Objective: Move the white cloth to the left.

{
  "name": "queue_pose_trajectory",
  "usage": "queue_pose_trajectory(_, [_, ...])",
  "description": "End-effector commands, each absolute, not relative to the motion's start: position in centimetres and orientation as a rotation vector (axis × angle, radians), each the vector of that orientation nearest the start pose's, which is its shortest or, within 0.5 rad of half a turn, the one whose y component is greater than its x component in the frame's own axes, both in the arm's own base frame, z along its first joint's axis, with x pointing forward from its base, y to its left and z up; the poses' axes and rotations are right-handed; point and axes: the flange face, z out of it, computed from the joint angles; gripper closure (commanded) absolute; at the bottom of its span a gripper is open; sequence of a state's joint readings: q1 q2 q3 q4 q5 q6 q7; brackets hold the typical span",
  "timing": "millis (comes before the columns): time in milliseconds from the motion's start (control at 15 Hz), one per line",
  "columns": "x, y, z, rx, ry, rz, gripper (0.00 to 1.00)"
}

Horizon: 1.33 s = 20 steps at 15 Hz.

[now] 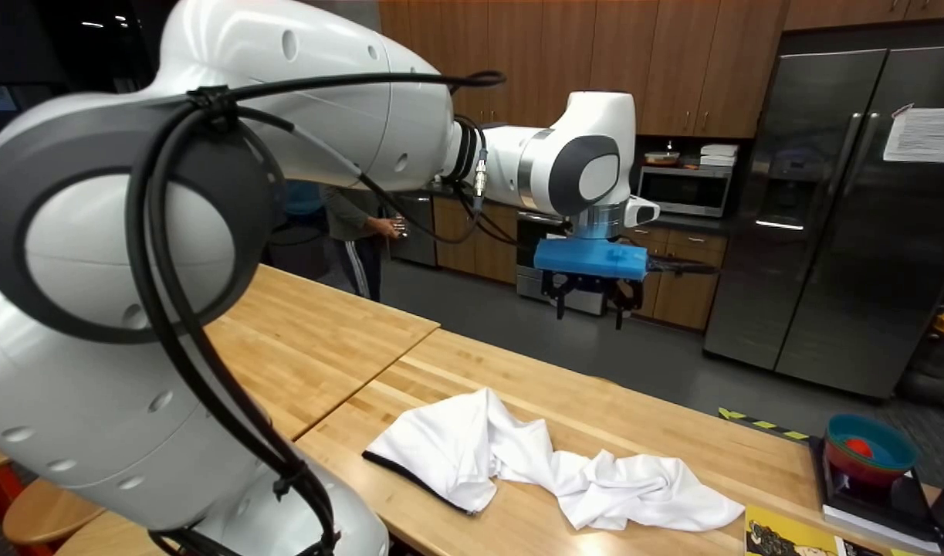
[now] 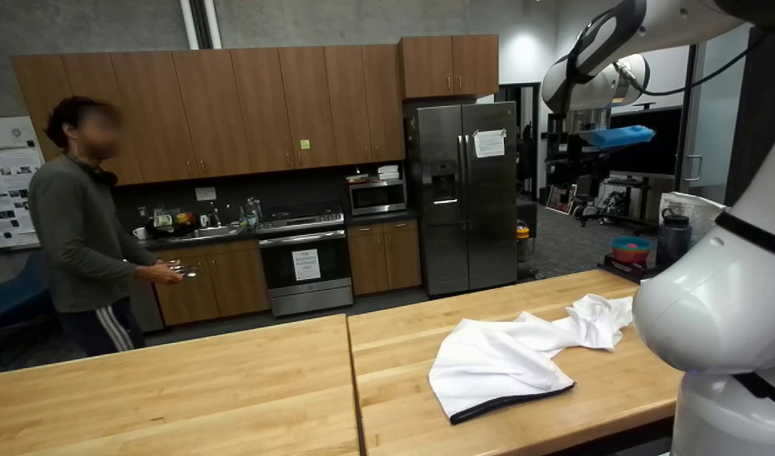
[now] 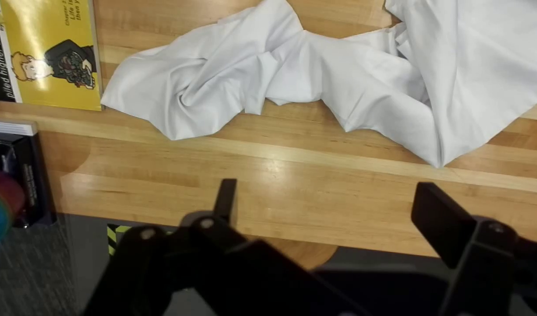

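Note:
The white cloth (image 1: 533, 463) lies rumpled on the wooden table (image 1: 672, 432). One end is spread wide with a dark edge, and the other end is bunched. It also shows in an exterior view (image 2: 495, 361), where the robot arm hides part of its far end, and across the top of the wrist view (image 3: 294, 72). My gripper (image 1: 590, 318) is open and empty, high above the table and apart from the cloth. In the wrist view, the open fingers (image 3: 325, 193) frame bare wood near the table edge, beside the cloth.
A yellow book (image 3: 57, 66) touches or nearly touches the bunched end of the cloth. Bowls (image 1: 865, 455) stand on a black box (image 3: 27, 175) at the table end, near a dark bottle (image 2: 672, 237). A person (image 2: 89, 221) stands behind the tables. A seam separates two tables.

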<state>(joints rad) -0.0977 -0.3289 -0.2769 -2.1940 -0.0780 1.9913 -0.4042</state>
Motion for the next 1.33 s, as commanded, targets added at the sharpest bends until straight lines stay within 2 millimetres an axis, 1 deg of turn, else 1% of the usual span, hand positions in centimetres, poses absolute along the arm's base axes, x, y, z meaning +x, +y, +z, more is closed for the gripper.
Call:
queue_pose_trajectory(0, [43.3, -18.7, 52.5, -3.163, -0.105, -0.177, 0.00])
queue_pose_trajectory(400, [43.3, -18.7, 52.5, -3.163, -0.105, -0.177, 0.00])
queue_pose_trajectory(600, [43.6, -18.2, 51.9, -3.163, -0.132, -0.168, 0.00])
queue_pose_trajectory(867, [44.3, -17.3, 49.2, -3.142, -0.185, -0.121, 0.00])
queue_pose_trajectory(1267, [45.7, -16.1, 42.3, -3.103, -0.220, 0.012, 0.00])
